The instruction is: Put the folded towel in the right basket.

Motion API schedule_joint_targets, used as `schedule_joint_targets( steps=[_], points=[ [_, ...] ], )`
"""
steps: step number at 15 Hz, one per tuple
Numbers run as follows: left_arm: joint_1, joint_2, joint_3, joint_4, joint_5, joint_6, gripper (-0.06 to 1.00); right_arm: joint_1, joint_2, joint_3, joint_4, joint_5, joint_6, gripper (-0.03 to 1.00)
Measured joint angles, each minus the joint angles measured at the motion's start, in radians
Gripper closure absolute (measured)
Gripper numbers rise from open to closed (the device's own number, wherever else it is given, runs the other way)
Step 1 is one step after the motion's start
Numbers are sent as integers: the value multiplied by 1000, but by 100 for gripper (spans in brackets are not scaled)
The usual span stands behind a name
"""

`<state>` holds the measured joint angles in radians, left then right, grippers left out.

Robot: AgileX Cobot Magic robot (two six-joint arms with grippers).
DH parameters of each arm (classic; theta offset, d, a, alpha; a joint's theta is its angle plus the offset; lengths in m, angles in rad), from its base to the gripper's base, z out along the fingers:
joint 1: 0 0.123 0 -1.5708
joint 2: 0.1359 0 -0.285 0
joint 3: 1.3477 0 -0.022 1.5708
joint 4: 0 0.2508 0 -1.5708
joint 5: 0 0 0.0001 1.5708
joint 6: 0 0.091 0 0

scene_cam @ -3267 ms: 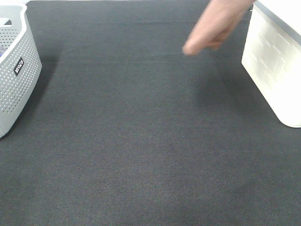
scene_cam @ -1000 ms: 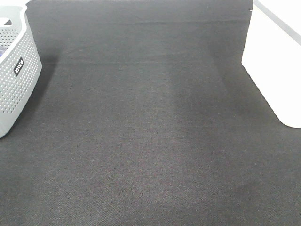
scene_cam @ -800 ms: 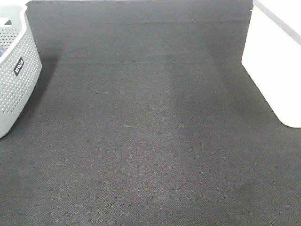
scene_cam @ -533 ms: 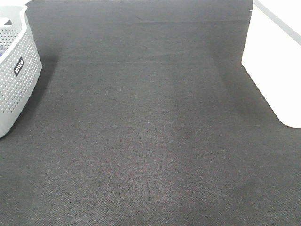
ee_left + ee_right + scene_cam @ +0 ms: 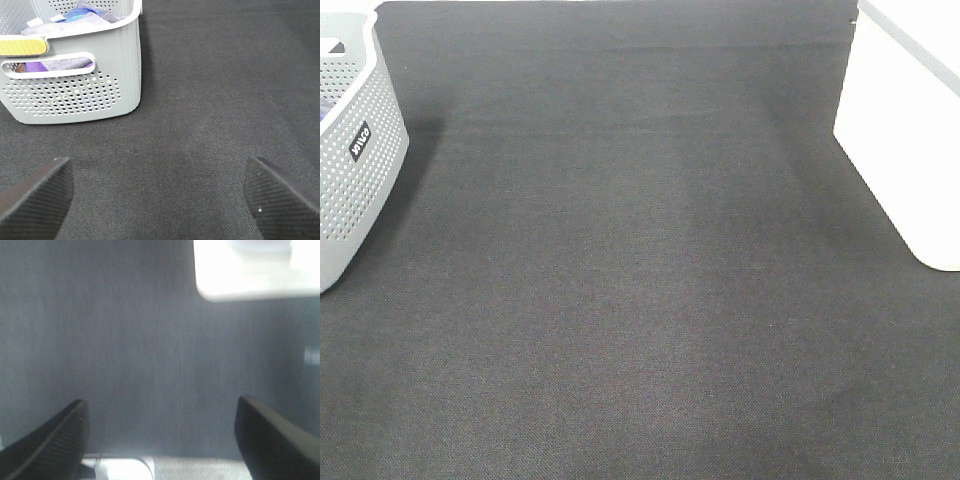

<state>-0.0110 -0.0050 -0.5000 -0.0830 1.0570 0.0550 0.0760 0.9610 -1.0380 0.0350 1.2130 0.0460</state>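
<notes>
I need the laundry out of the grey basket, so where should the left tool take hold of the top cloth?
Grip the top cloth on its highest bunched part, coming straight down through the open top of the grey basket. The walls enclose the pile on every visible side, so a sideways approach looks blocked. The left tool is open over the mat, short of the basket.

Free room: dark mat [image 5: 640, 280], bare across the whole middle of the overhead frame, from top edge to bottom edge.

Obstacle, left edge: grey perforated basket [image 5: 350, 160], upper left of frame, standing on the mat, holding cloth items [image 5: 75, 20] up to its rim.

Obstacle, right edge: white basket [image 5: 905, 140], upper right of frame, wall rising from the mat.

Passage: broad lane between the two baskets, which stand well apart.
</notes>
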Motion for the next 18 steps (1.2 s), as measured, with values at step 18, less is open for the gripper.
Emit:
schedule_joint_targets(
  steps=[18],
  points=[
    [0, 0, 0, 0, 0, 0, 7, 0, -967, 535, 4, -144, -37, 21]
  ],
)
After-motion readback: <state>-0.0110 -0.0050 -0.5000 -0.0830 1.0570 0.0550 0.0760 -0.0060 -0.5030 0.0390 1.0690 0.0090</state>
